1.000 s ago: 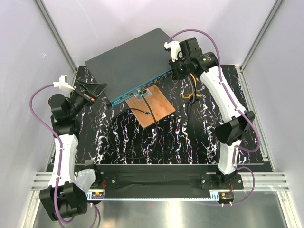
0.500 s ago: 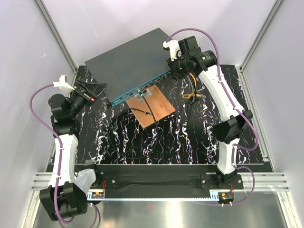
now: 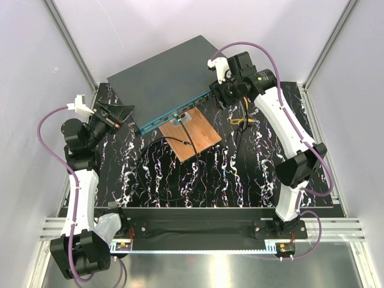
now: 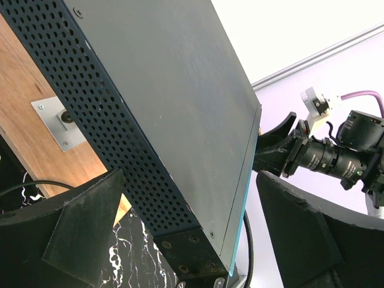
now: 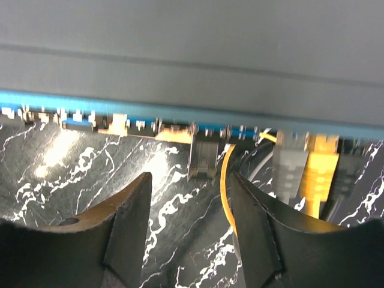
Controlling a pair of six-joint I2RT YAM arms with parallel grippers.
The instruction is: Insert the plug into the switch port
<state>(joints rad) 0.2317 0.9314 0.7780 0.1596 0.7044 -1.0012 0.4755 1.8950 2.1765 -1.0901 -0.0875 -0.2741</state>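
Whatever print ran along the teal front face (image 5: 180, 113) of the switch (image 3: 162, 75) was too blurred in the right wrist view to read. The switch lay at the far side of the black marbled table (image 3: 240, 174), turned at an angle so that its teal face looked toward the near right. The right gripper (image 3: 216, 96) sat at the right end of that face. Its fingers (image 5: 129, 216) stood well apart and held nothing. The plug (image 5: 203, 159), small and dark grey, sat against the row of ports straight ahead of the gap between them, touching neither finger; it looked seated in a port, though the blur left that unsure. Just right of it curved a thin orange cable (image 5: 224, 180), and further right a light grey connector (image 5: 290, 168) and a yellow connector (image 5: 321, 174) stood side by side in the same row. The left gripper (image 3: 126, 113) was spread wide and empty at the switch's left corner, whose perforated side wall (image 4: 120, 144) ran between its fingers in the wrist view. A copper-brown board (image 3: 197, 135) lay just in front of the teal face.
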